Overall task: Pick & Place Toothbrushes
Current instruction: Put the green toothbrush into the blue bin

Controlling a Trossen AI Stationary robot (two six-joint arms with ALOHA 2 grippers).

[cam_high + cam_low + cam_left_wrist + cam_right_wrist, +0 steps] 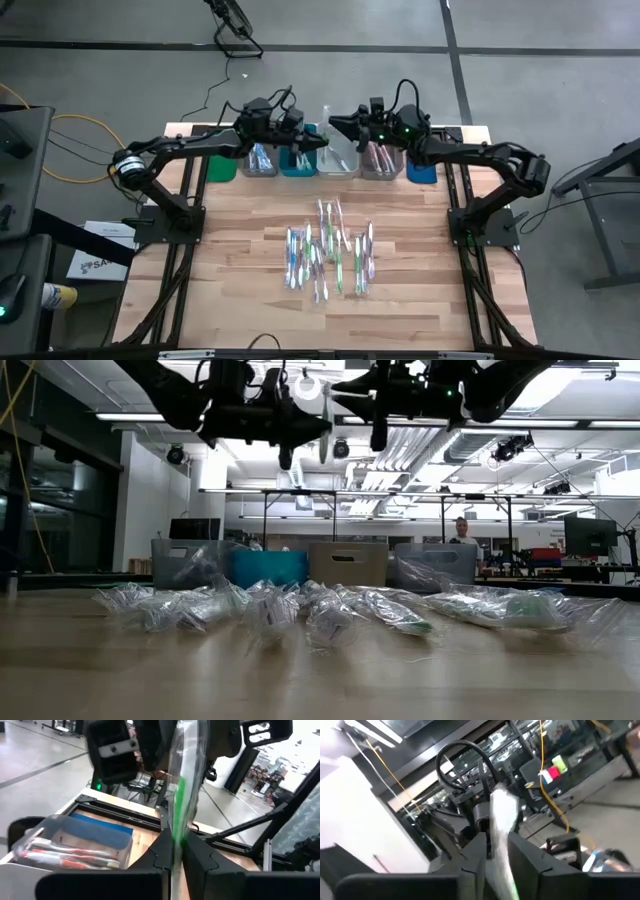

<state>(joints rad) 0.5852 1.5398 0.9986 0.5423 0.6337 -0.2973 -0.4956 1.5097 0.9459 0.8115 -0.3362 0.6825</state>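
Observation:
One green-handled toothbrush in a clear wrapper (326, 128) hangs in the air above the row of bins at the table's far edge, and my left gripper is shut on it while my right gripper is letting go. My left gripper (316, 143) reaches in from the left and my right gripper (337, 124) from the right. In the low view this toothbrush (324, 415) shows high up between the two arms. Several more wrapped toothbrushes (330, 255) lie loose on the middle of the table. Others lie in the grey bin (380, 160) and another bin (262, 160). My left gripper pinches the wrapped toothbrush between its two fingers at one end of the wrapper (176, 845). The packet runs on past the fingertips toward the other arm and is lifted clear of the table and bins. My right gripper is opening to let go of the same wrapped toothbrush between its two fingers at the other end of the wrapper (499, 827). The wrapper sticks out past the fingertips. It comes from the table's right, and the packet is clear of everything below.
Six bins stand in a row along the far edge: green (222, 168), a clear-grey one, teal (298, 163), clear (338, 160), grey, blue (422, 170). Bare wood lies around the pile toward the near edge (330, 330). A person stands far off in the room (460, 532).

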